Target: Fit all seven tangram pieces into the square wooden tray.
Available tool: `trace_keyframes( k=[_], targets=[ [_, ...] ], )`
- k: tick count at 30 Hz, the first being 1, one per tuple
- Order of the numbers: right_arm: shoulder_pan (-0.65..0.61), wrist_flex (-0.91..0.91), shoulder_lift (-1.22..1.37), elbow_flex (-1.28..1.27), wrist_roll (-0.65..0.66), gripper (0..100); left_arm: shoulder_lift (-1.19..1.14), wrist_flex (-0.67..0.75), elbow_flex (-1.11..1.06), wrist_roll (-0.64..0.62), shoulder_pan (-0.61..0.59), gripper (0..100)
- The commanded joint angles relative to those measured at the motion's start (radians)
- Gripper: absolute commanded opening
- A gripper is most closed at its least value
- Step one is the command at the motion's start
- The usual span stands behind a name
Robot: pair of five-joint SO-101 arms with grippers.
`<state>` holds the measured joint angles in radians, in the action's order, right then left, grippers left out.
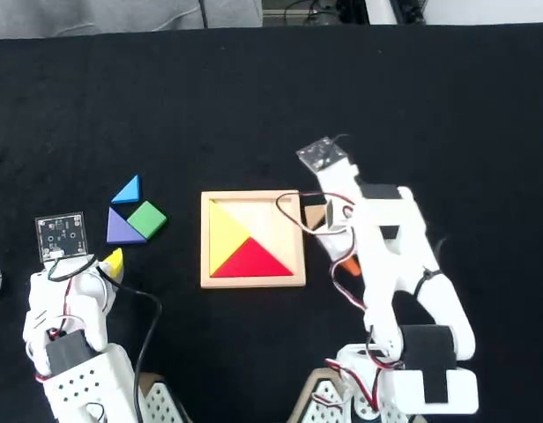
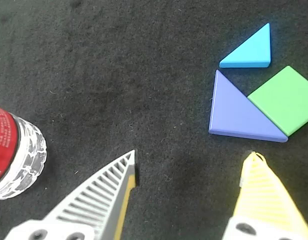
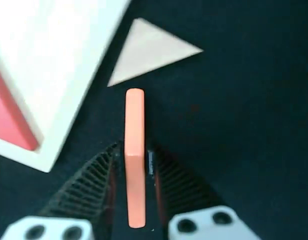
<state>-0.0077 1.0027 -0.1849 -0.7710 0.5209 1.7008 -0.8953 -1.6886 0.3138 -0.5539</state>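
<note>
- Yellow triangle (image 1: 226,231), red triangle (image 1: 252,261) in wooden tray (image 1: 252,282): two of seven done.
- Right gripper (image 3: 133,150) clamps orange piece (image 3: 135,120) just beside tray; pale triangle (image 3: 146,50) loose nearby.
- Left gripper (image 2: 192,154) spread wide by loose cyan triangle (image 2: 251,50), purple triangle (image 2: 239,117), green square (image 2: 284,100).

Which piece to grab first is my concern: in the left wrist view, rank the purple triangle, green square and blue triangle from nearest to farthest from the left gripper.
1. Purple triangle, just ahead of the open left gripper.
2. Green square, farther out, lying against that triangle's long edge.
3. Blue triangle, beyond both, with a small gap before it.
</note>
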Motion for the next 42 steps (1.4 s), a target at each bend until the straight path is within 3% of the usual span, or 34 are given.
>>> trace_keyframes(
  k=[1,9,16,26,34,42],
  targets=[
    [0.035,-0.008,0.002,0.050,0.011,1.1,0.002,-0.003,-0.018,0.012,0.013,33],
    [0.012,0.034,-0.008,0.079,-0.012,1.1,0.002,-0.003,-0.018,0.012,0.013,33],
    [-0.163,0.203,0.002,0.268,-0.239,1.1,0.002,-0.003,-0.018,0.012,0.013,33],
    [-0.385,0.219,0.002,0.369,-0.588,1.1,0.002,-0.003,-0.018,0.012,0.013,33],
    [-0.396,0.144,0.076,0.372,-0.605,1.1,0.002,-0.003,-0.018,0.012,0.013,33],
    [-0.394,0.097,0.208,0.387,-0.726,1.1,0.002,-0.003,-0.018,0.012,0.012,33]
  ],
)
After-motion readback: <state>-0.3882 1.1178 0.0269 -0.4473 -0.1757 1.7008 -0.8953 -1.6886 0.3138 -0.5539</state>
